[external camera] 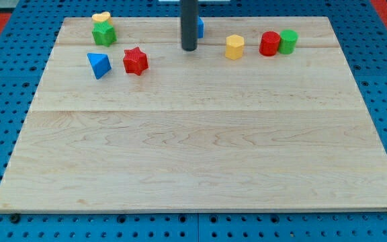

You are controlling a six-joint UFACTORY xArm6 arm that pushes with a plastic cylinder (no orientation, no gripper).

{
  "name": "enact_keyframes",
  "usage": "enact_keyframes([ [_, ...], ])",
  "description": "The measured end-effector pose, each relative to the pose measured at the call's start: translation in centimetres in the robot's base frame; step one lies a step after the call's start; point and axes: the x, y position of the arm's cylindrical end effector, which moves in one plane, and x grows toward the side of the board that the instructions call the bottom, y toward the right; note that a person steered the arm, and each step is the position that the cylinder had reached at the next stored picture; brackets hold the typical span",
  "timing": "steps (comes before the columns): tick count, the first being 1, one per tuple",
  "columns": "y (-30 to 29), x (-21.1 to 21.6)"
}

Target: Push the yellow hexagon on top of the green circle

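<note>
The yellow hexagon (234, 47) stands near the view's top, right of centre. The green circle (288, 41) stands further right, touching a red cylinder (269, 44) on its left side. The red cylinder lies between the hexagon and the green circle. My tip (189, 48) rests on the board to the left of the yellow hexagon, a short gap away. The rod partly hides a blue block (199, 27) behind it.
A red star (135, 60) and a blue triangle (99, 64) sit at the upper left. A green star (103, 33) and a yellow heart (101, 18) sit close together at the top left. The wooden board (200, 161) lies on a blue pegboard.
</note>
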Motion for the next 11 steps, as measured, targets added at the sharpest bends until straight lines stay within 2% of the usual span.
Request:
enact_keyframes([
  [1,-3.3,2.9],
  [2,-7.0,3.2],
  [4,-8.1,1.9],
  [6,3.7,0.1],
  [7,7.7,1.1],
  [8,8.4,2.1],
  [9,9.9,-1.9],
  [11,11.2,-3.2],
])
